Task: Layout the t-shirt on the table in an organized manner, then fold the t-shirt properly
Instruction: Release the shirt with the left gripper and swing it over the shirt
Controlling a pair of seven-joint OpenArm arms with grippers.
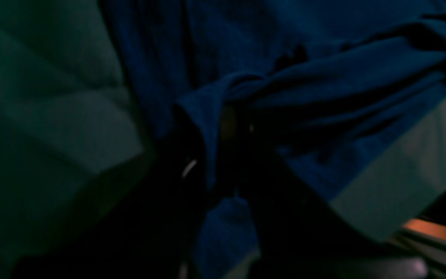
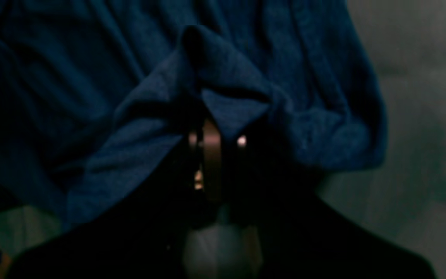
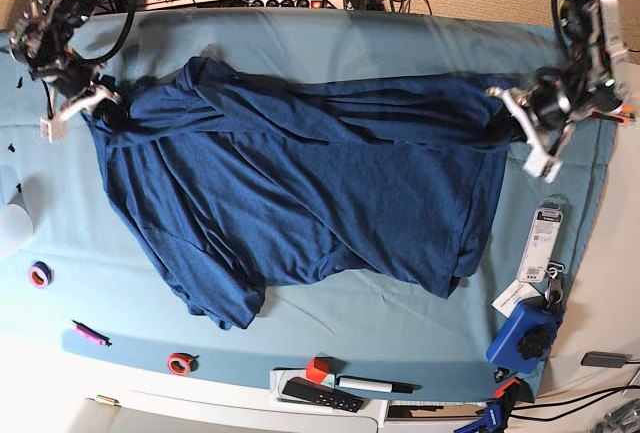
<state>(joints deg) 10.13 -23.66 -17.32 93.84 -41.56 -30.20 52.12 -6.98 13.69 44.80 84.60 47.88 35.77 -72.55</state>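
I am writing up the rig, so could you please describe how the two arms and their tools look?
Both arms are black with white parts and exposed cables. In the base view, the left tool and the right tool each end in white finger pieces. In the wrist views the tools are dark silhouettes with small metallic glints.

We've got the navy heathered t-shirt point(image 3: 300, 193) stretched sideways across the table point(image 3: 330, 43), which is covered in light teal cloth. Its top edge is bunched into long folds, the lower body lies flatter, and one wrinkled corner droops toward the near edge.
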